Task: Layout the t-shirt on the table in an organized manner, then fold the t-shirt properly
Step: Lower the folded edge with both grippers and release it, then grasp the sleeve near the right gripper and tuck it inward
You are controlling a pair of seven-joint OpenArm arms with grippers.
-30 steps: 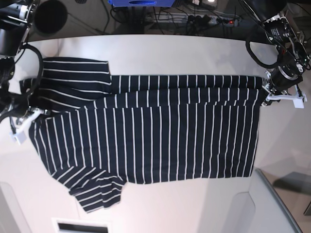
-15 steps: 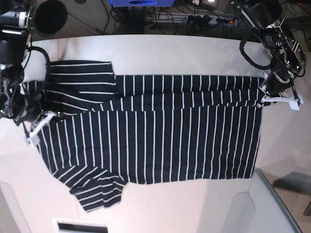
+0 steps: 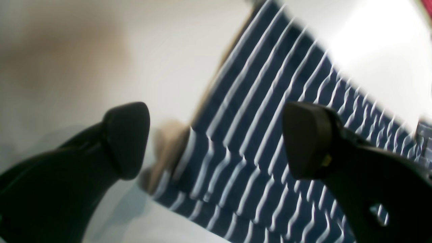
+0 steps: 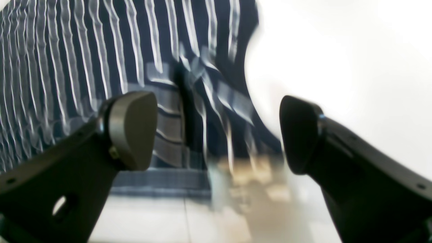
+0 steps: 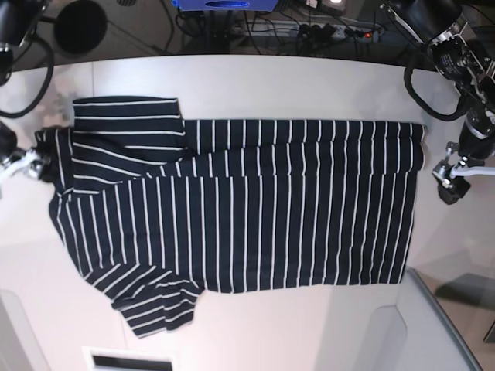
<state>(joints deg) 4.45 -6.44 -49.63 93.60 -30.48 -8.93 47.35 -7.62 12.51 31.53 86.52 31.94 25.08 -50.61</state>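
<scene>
The t-shirt (image 5: 232,209), dark with thin white stripes, lies spread flat across the table (image 5: 271,81). Its far strip is folded toward me, and one sleeve (image 5: 128,116) lies at the far left and one (image 5: 155,305) at the near left. My left gripper (image 5: 452,185) is open and empty just off the shirt's right edge. In the left wrist view it (image 3: 216,141) hangs above the shirt's corner (image 3: 270,135). My right gripper (image 5: 19,164) is open and empty beside the shirt's left edge. In the right wrist view it (image 4: 216,135) hangs above the blurred cloth (image 4: 67,67).
Cables and a power strip (image 5: 340,31) run behind the table's curved far edge. A black round object (image 5: 81,27) sits at the far left. A grey panel (image 5: 441,325) stands at the near right. A black slot (image 5: 128,359) lies at the near edge.
Both grippers have let go of the shirt's side edges and pulled outward, away from it. The shirt has settled flat, its far fold smoother than before.
</scene>
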